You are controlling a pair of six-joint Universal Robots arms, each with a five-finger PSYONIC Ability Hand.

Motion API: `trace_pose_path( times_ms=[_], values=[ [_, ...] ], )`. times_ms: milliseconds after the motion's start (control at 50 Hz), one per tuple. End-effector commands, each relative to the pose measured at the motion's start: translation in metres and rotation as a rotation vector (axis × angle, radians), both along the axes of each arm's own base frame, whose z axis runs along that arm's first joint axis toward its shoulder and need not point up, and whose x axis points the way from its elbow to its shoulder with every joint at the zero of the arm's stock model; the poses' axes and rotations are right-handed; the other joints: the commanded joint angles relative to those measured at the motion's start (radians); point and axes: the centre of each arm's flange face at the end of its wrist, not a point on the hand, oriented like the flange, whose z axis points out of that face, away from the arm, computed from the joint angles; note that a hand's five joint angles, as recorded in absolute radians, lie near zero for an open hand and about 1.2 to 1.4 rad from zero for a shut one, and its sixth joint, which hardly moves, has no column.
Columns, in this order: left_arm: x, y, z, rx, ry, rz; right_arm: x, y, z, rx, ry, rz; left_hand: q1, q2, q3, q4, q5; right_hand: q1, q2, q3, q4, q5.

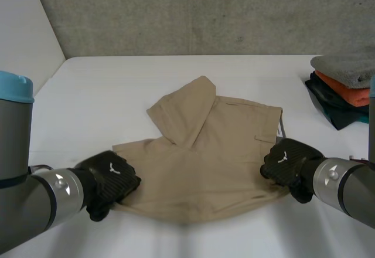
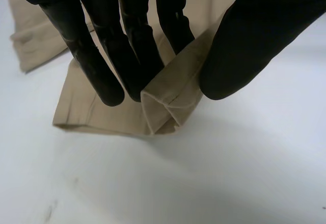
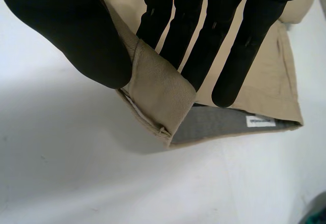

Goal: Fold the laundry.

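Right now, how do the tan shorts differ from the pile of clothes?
The shorts lie spread mid-table, pinched by the left hand and right hand; the pile sits stacked, untouched. The shorts are tan; the pile is grey, orange and dark. Both rest on the table.

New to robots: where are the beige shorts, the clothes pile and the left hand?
beige shorts (image 1: 217, 170): head view, flat middle.
clothes pile (image 1: 348, 69): head view, grey top piece.
left hand (image 1: 111, 176): head view, its back.
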Motion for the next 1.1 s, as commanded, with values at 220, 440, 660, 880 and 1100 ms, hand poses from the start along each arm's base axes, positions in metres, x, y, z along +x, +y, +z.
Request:
trace_pose_path(
  times_ms=[220,440,660,880,1100],
  values=[
    [-0.065,-0.119,0.020,-0.423,0.285,-0.026,0.004,-0.024,-0.016,-0.051,-0.063,-0.094,-0.932,-0.960,-0.958,-0.967,-0.922,0.311,0.222,0.224,0.204,0.230],
    [-0.103,-0.204,-0.038,-0.453,0.328,-0.093,0.009,-0.030,-0.029,-0.057,-0.081,-0.110,-0.630,-0.658,-0.656,-0.665,-0.620,0.311,0.222,0.224,0.204,0.230],
    [-0.113,-0.233,-0.090,-0.471,0.273,-0.226,0.009,-0.034,-0.041,-0.036,-0.074,-0.123,-0.468,-0.496,-0.494,-0.503,-0.458,0.311,0.222,0.224,0.204,0.230],
    [-0.119,-0.233,-0.091,-0.490,0.277,-0.304,0.007,-0.037,-0.040,-0.044,-0.076,-0.133,-0.398,-0.426,-0.424,-0.433,-0.388,0.311,0.222,0.224,0.204,0.230],
    [-0.121,-0.222,-0.105,-0.465,0.170,-0.368,0.006,-0.039,-0.037,-0.058,-0.079,-0.133,-0.066,-0.094,-0.092,-0.101,-0.056,0.311,0.222,0.224,0.204,0.230]
  ],
)
